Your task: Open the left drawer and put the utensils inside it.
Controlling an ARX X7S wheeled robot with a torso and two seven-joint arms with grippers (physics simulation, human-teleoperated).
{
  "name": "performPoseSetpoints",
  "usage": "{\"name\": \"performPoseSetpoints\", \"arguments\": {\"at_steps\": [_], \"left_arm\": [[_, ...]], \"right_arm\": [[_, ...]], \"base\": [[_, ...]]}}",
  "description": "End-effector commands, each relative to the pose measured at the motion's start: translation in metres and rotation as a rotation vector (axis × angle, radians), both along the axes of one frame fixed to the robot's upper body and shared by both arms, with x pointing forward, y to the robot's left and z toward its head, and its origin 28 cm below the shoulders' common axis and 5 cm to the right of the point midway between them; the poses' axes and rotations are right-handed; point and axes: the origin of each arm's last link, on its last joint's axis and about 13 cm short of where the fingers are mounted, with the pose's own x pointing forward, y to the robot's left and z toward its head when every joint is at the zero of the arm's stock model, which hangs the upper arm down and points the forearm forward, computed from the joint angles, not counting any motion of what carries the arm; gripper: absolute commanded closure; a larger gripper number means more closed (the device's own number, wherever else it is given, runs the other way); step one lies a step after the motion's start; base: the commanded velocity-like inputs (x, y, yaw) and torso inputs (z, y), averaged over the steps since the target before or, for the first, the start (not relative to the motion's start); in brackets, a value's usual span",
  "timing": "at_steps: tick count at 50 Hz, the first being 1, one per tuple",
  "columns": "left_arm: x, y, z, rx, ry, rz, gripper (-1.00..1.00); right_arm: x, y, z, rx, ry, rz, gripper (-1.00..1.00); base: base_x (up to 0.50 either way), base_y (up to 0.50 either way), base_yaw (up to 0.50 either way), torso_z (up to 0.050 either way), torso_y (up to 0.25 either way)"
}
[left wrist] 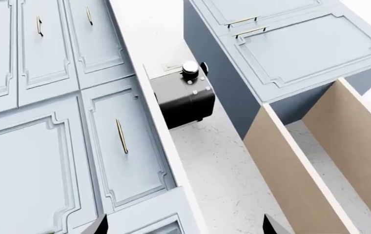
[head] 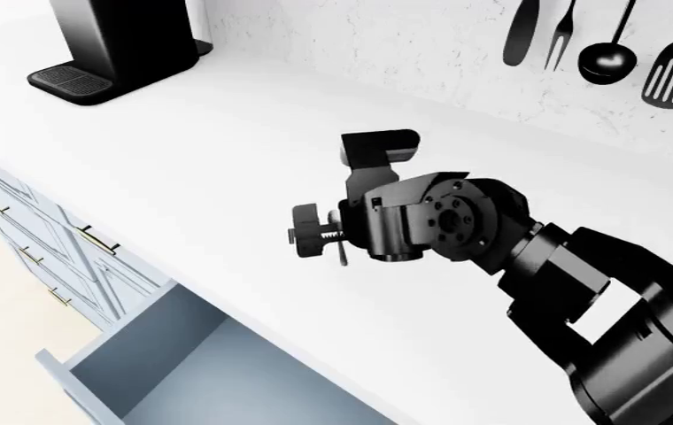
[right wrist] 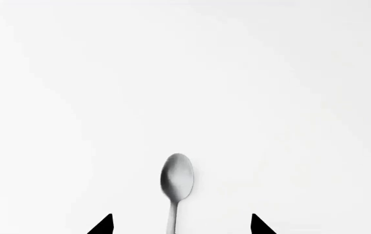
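Observation:
In the right wrist view a short grey spoon (right wrist: pixel 177 178) lies flat on the white counter, its handle running between the fingertips of my right gripper (right wrist: pixel 181 225). That gripper is open, hovers above the spoon and touches nothing. From the head view, my right arm (head: pixel 455 226) hangs over the counter and hides part of the spoon. The left drawer (head: pixel 153 359) stands pulled out at the lower left, its blue-grey box bare. My left gripper (left wrist: pixel 185 228) is open and holds nothing, seen against blue-grey cabinet fronts (left wrist: pixel 123 141).
A black coffee machine (head: pixel 112 40) stands at the counter's back left. Several black utensils (head: pixel 606 49) hang on the back wall. Brass-handled drawers (head: pixel 29 230) line the cabinet. A black machine part (left wrist: pixel 182 97) and beige panels (left wrist: pixel 283 170) show beside the cabinets.

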Motion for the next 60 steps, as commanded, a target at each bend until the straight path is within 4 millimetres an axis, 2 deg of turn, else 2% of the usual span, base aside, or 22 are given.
{"name": "performPoseSetpoints", "arguments": {"at_steps": [1,14,35,36,60], "left_arm": [[0.0,0.0,0.0,0.001,0.002,-0.001,-1.0],[0.0,-0.001,-0.001,-0.001,0.002,-0.002,-1.0],[0.003,0.0,-0.003,-0.002,0.008,-0.005,-1.0],[0.002,0.0,-0.002,-0.002,0.006,-0.006,-1.0],[0.004,-0.002,-0.005,-0.009,0.012,-0.015,-1.0]], "right_arm": [[0.003,-0.003,-0.006,0.024,0.012,0.02,-1.0],[0.004,-0.002,-0.022,0.018,0.041,0.025,-1.0],[0.005,-0.002,-0.034,0.043,0.065,0.033,-1.0],[0.005,-0.002,-0.033,0.045,0.053,0.028,1.0],[-0.001,-0.002,-0.023,0.022,-0.023,0.049,1.0]], "base": [[0.0,0.0,0.0,0.0,0.0],[0.0,0.0,0.0,0.0,0.0],[0.0,0.0,0.0,0.0,0.0],[0.0,0.0,0.0,0.0,0.0],[0.0,0.0,0.0,0.0,0.0]]}}
